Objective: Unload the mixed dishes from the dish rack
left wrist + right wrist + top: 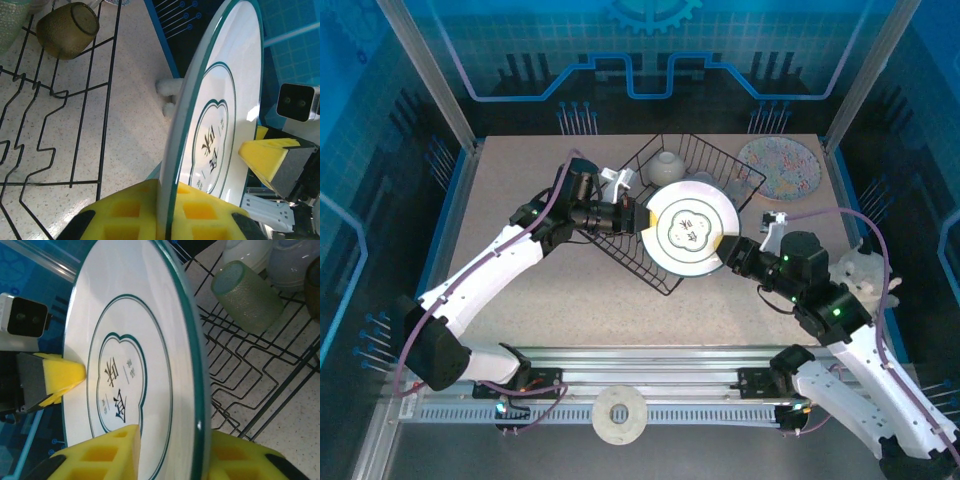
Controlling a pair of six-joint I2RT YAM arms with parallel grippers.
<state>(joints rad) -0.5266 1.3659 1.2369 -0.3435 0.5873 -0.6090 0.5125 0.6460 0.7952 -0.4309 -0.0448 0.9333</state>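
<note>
Cup (247, 295) beside plate (140, 365), rack (250, 371) beneath

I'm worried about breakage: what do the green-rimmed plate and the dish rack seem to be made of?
The green-rimmed plate looks like glazed ceramic, perhaps melamine: its white face is glossy with sharp highlights. The dish rack looks like thin metal wire with a black coating, judging by its bent, slender rods.

Hidden beneath the round white green-rimmed plate (690, 232): the middle of the black wire dish rack (725, 158). Cropped by the right wrist view's top edge: a small cream bowl (247, 255). Unreadably small overhead: the plate's central characters.
</note>
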